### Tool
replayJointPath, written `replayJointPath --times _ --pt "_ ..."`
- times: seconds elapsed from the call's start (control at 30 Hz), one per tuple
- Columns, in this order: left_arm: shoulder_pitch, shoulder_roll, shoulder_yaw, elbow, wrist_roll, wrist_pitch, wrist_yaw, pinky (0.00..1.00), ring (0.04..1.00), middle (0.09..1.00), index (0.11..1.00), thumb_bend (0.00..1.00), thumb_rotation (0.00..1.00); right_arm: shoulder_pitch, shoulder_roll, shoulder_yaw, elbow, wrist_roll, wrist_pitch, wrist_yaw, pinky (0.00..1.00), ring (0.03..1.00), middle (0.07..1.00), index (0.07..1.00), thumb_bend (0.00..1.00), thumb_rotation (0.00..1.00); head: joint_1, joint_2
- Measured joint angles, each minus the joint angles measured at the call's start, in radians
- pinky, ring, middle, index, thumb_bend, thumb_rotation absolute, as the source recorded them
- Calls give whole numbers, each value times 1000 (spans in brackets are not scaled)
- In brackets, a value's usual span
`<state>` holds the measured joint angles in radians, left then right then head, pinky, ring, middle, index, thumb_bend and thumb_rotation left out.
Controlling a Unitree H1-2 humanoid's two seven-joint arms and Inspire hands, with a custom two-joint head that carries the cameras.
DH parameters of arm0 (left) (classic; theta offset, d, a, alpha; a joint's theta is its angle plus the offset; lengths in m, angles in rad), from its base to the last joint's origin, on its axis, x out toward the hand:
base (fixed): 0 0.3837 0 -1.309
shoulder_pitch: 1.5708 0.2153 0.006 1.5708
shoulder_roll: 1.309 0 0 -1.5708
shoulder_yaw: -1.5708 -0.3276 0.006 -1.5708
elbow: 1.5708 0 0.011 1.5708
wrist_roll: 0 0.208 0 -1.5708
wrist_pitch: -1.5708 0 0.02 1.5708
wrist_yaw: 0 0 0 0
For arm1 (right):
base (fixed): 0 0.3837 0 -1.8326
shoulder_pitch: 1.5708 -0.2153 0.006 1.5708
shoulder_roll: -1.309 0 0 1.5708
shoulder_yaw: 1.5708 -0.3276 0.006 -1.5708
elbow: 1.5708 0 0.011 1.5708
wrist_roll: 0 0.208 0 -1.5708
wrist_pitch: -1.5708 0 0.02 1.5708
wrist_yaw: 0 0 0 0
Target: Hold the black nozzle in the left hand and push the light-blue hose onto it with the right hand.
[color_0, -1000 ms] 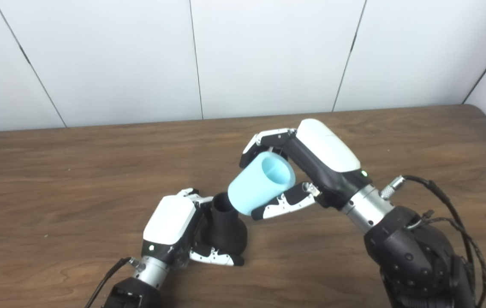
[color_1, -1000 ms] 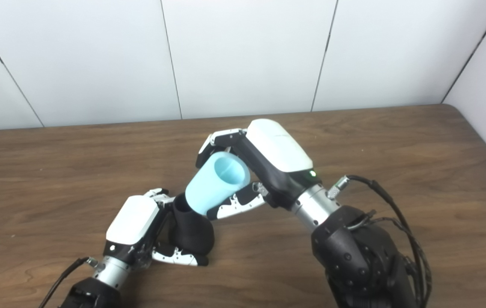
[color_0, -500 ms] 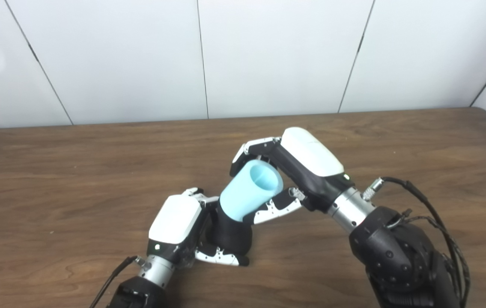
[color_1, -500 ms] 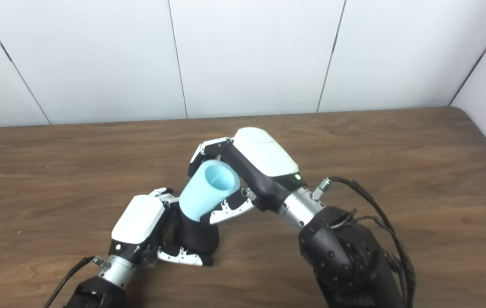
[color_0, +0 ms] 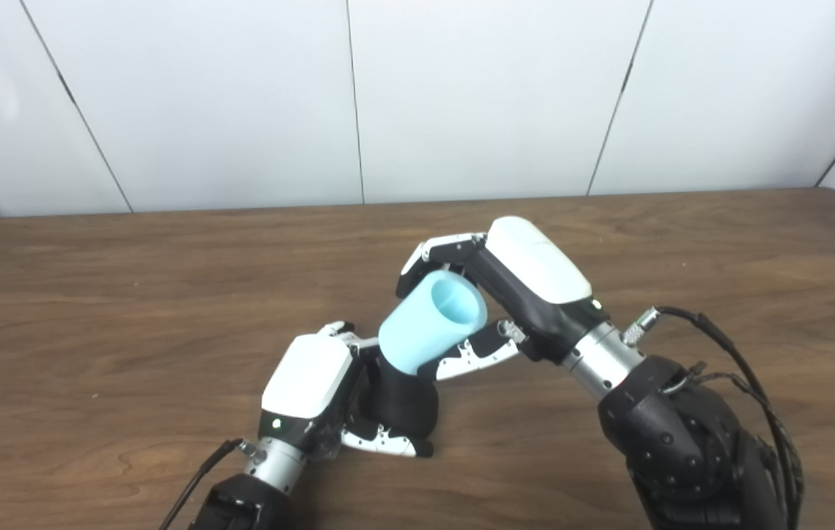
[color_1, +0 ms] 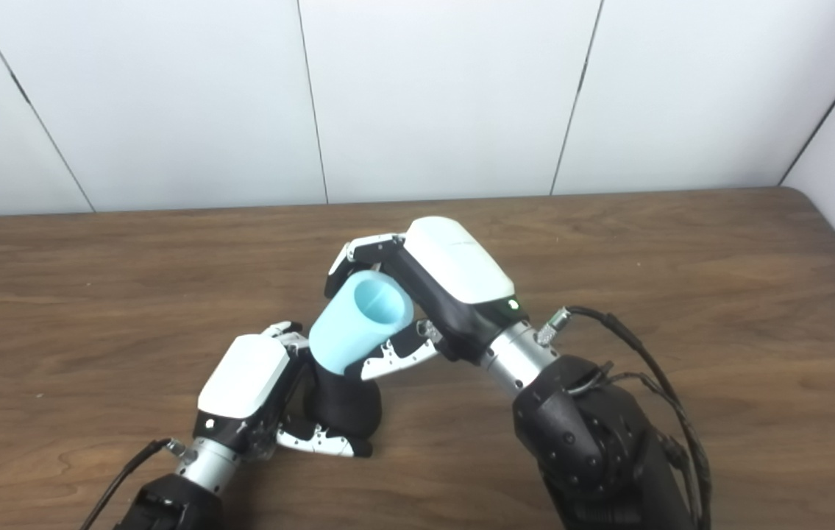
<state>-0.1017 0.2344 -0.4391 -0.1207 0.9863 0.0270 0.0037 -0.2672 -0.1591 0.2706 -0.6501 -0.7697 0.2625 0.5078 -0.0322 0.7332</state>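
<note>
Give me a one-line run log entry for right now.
left hand: shut on black nozzle, on table | right hand: shut on light-blue hose | hose lower end over nozzle top, tilted | seating depth: hidden

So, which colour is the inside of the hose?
Light blue, like its outside; the hose shows best in the left eye view.

Lighting: bright, even, diffuse, from overhead. White wall panels [color_0: 476, 96] near overexposed, with a faint soft glare patch at upper left. Wooden table [color_0: 93, 309]: matte sheen, grain legible, no hard highlights. Shadows: soft and short, darkest under the left hand [color_0: 307, 379] and beside the black nozzle [color_0: 402, 405]. Focus: sharp across both views; slight softness and compression noise. Distortion: mild wide-angle bowing of the table's far edge and panel seams toward the corners.
</note>
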Motion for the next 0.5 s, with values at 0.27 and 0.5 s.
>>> replayJointPath --times 0.27,0.5 --pt "0 1 -6 -6 7 1 -2 840 625 456 506 524 0 7 3 10 22 -2 -3 -9 299 398 514 544 491 0 -5 8" --pt "1 1 -10 -10 20 3 -2 833 619 454 505 524 0 15 -1 34 23 -10 -10 -23 294 400 511 554 489 0 -5 11"
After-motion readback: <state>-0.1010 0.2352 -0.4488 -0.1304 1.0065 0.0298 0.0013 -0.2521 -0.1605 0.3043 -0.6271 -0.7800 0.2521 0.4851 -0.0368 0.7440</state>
